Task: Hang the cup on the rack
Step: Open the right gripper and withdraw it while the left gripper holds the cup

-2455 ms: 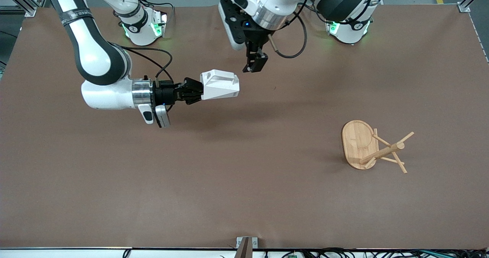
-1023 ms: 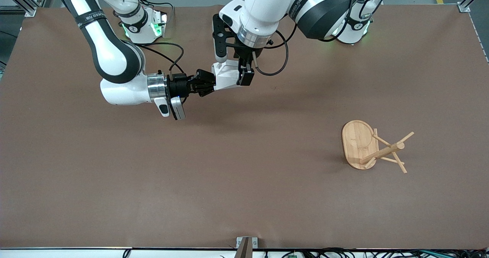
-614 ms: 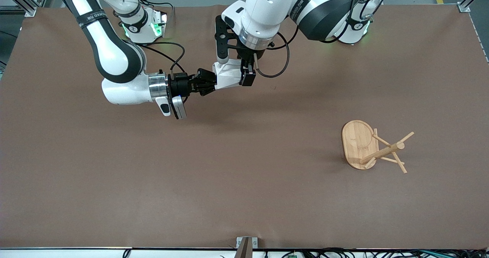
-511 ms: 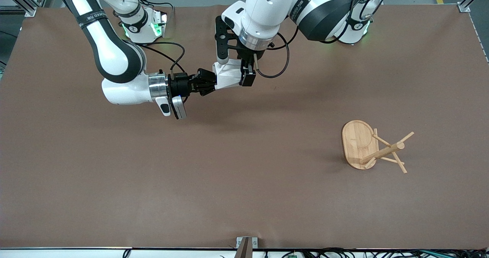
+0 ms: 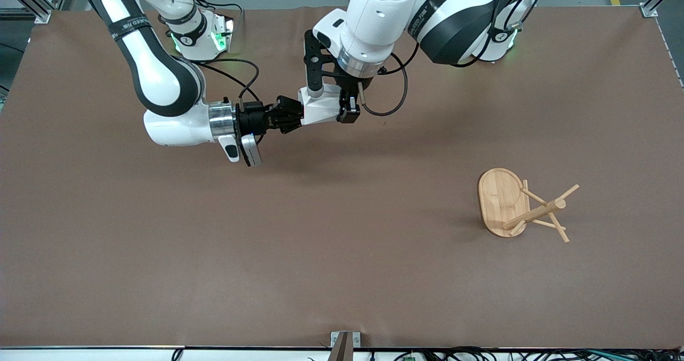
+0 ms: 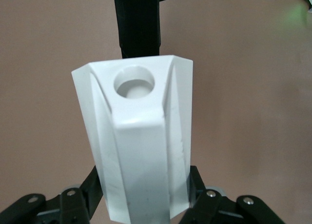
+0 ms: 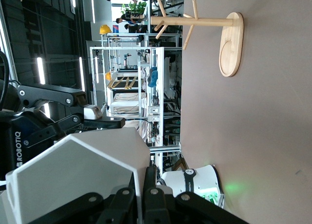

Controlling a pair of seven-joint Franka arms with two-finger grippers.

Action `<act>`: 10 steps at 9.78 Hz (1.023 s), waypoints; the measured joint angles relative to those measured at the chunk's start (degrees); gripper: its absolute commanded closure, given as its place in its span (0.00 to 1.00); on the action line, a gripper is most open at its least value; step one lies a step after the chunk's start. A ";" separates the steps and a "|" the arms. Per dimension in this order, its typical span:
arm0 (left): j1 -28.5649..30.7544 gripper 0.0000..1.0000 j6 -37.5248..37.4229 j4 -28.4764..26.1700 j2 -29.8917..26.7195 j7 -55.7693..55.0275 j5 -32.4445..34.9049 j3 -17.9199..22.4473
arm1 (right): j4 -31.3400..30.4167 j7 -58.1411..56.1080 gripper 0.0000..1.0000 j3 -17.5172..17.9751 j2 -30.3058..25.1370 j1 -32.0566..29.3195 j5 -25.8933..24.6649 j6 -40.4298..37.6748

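Both claws on cup (image 5: 319, 108), rack (image 5: 521, 206) well apart

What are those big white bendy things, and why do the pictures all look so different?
Those are two robot arms, each ending in a two-finger gripper. The wide picture comes from a camera high above the brown table, facing the robots. The two close-up pictures come from small cameras on the robots' wrists. The right gripper is shut on a white angular cup, holding it in the air, lying sideways. The left gripper has come down over the same cup and has a finger on each side, so the cup seems to be passing from one arm to the other. The wooden rack with pegs stands on the table toward the left arm's end, nearer the front camera. The cup should hang there.
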 measured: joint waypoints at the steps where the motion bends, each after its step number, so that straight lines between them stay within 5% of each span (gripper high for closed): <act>1: 0.02 0.93 0.00 0.00 0.00 -0.01 0.00 0.00 | 0.00 0.00 1.00 0.00 0.00 0.00 0.02 0.01; 2: 0.03 0.93 0.00 0.03 0.00 -0.02 0.00 0.00 | 0.01 0.00 0.96 0.00 0.00 0.00 0.06 0.02; 3: 0.05 0.93 0.00 0.07 0.00 -0.02 0.00 0.00 | 0.03 0.08 0.20 0.01 0.00 0.00 0.11 0.03; 4: 0.08 0.93 -0.09 0.11 0.00 -0.16 -0.05 0.00 | 0.07 0.07 0.00 0.03 0.00 0.00 0.15 0.02; 10: 1.59 0.93 -2.60 0.31 -1.03 -3.64 -0.15 -0.04 | 0.68 0.03 0.00 -0.40 -2.03 -0.59 0.19 2.78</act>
